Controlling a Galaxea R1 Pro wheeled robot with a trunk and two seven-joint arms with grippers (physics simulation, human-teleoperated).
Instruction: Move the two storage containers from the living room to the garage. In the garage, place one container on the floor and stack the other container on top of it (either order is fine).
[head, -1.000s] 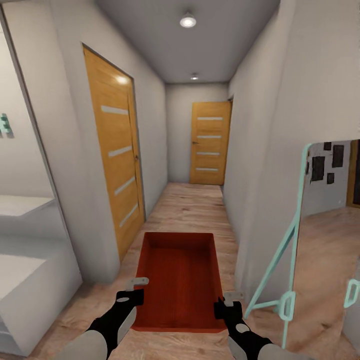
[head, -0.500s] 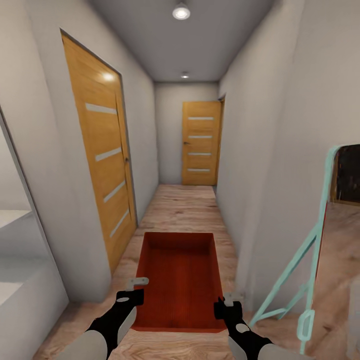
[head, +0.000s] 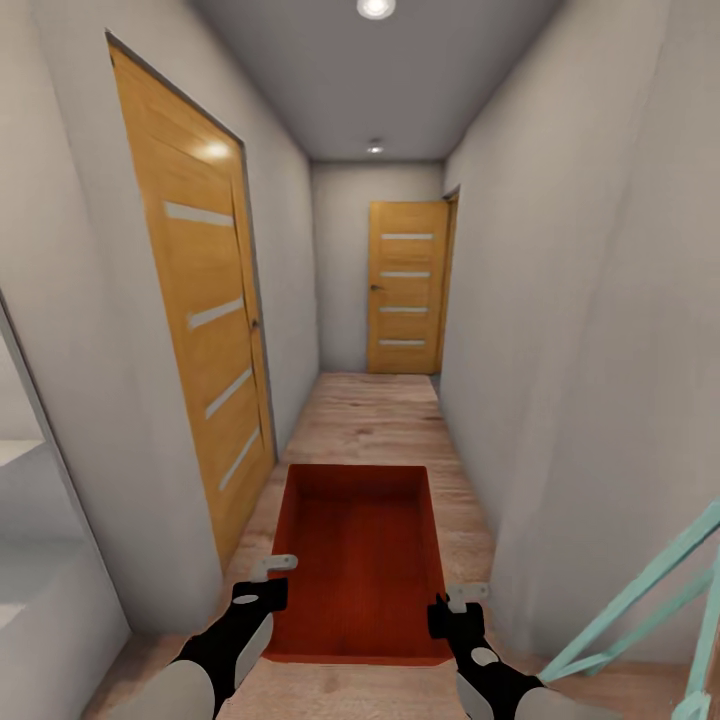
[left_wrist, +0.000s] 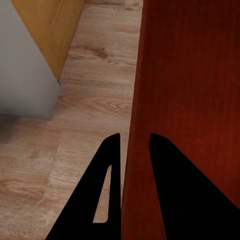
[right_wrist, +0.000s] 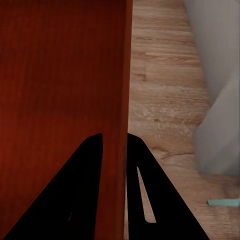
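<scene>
So the view has swung and rolled forward over the last second: the white counter that sat at 9 o'clock is nearly out of the picture, and the teal frame (head: 640, 610) at 4 o'clock, with the room behind it, has slid almost off the edge. That's the camera and base moving, not the stuff itself. The robot now points pretty much straight down the hallway.

The tray (head: 358, 560) hasn't budged relative to the arms. It sits at 6 o'clock, held level above the wood floor (head: 375, 410), long way pointing ahead. Left gripper (head: 268, 580) has its fingers clamped on the left wall near the close end; in the left wrist view the wall runs right between the two dark fingers (left_wrist: 107, 190). Right gripper (head: 455, 605) does the same on the right wall, and the right wrist view shows that thin wall pinched between its fingers (right_wrist: 87, 180).

Near door (head: 205, 320) is at 10 o'clock, shut. Far door (head: 408, 288) is at 12, at the hallway's end, open as far as I can see.

My read: this is the carry leg with the first tray, garage not reached yet. Grip looks steady, so the next bit is just driving on without clipping the walls. Only one tray here.
</scene>
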